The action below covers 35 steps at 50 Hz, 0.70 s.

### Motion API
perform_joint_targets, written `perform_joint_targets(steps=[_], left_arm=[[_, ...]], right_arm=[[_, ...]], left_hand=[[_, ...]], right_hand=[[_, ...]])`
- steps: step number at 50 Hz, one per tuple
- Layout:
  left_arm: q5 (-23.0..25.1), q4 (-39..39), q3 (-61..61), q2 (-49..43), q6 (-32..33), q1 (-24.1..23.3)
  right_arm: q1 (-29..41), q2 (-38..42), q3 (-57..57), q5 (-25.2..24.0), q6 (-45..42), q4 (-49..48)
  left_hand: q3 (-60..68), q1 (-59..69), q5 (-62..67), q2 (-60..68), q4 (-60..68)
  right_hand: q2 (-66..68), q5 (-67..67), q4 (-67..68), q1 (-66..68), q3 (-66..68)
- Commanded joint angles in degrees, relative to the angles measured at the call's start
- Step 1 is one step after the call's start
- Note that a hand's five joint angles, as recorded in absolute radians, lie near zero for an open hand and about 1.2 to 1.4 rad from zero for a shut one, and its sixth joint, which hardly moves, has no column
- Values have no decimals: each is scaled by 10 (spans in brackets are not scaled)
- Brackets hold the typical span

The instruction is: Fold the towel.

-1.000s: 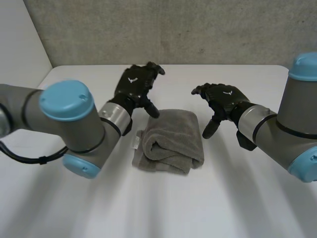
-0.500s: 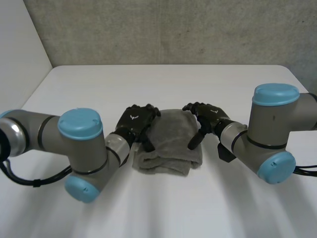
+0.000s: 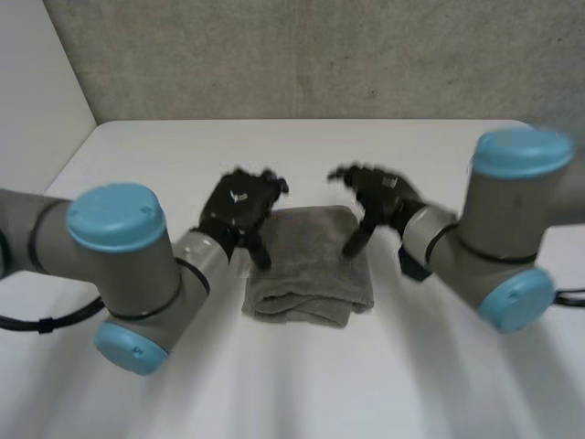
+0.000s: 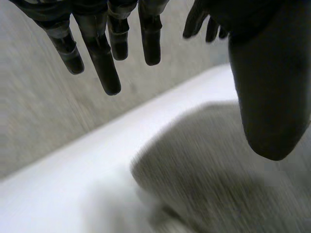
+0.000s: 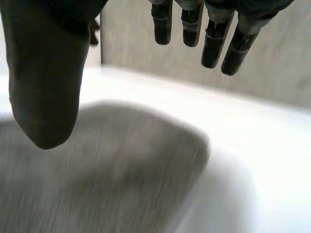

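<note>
Head view shows you the grey towel (image 3: 311, 265) in the middle of the white tabletop (image 3: 302, 393), already doubled into a thick pad whose rounded edge is on the robot's side. The left hand (image 3: 239, 206) is at the far left corner of the towel and the right hand (image 3: 379, 194) at the far right corner, each with the thumb pointing down toward the cloth. In the left wrist view the fingers (image 4: 104, 58) are straight and released, and in the right wrist view the fingers (image 5: 214, 39) are the same. Neither hand grasps anything, and I cannot tell if a thumb touches the cloth. I judge that the step is to let the folded towel lie and draw both hands away. To do it well, raise both hands at the same pace, keep the thumbs and the fingers clear of the far edge, and pinch no layer, not even the upper one. Lift evenly so that the edge stays undisturbed, then bring the hands away from the towel.
</note>
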Motion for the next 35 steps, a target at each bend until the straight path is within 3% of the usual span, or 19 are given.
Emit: perform_joint_targets(steps=[1,3,6,7,8,14,35], left_arm=[[-4,-13,14,102,-14,8],[-14,-26,21,124,-20,9],[-84,-100,66,180,-38,25],[-84,-101,66,180,-38,25],[-107,-129,81,192,-48,35],[-127,-193,128,202,-62,52],[-128,-292,177,191,-63,57]], right_arm=[[-29,-143,-28,30,-3,37],[-41,-165,-34,53,-7,48],[-56,-197,-37,97,-34,56],[-56,-197,-37,97,-34,56],[-60,-212,-35,128,-58,57],[-52,-220,-35,179,-107,62],[-61,-207,-53,178,-107,108]], left_hand=[[-179,-25,-8,-19,-24],[-179,-25,-8,-19,-24],[-186,-32,-14,-26,-31],[-186,-32,-14,-26,-31],[-186,-32,-14,-26,-31],[-184,-30,-13,-24,-29],[-179,-25,-8,-19,-24]], right_hand=[[-37,-33,-47,-34,-34],[-37,-33,-47,-34,-34],[-37,-33,-47,-34,-34],[-37,-33,-47,-34,-34],[-37,-33,-47,-34,-34],[-37,-33,-47,-34,-34],[-37,-33,-47,-34,-34]])
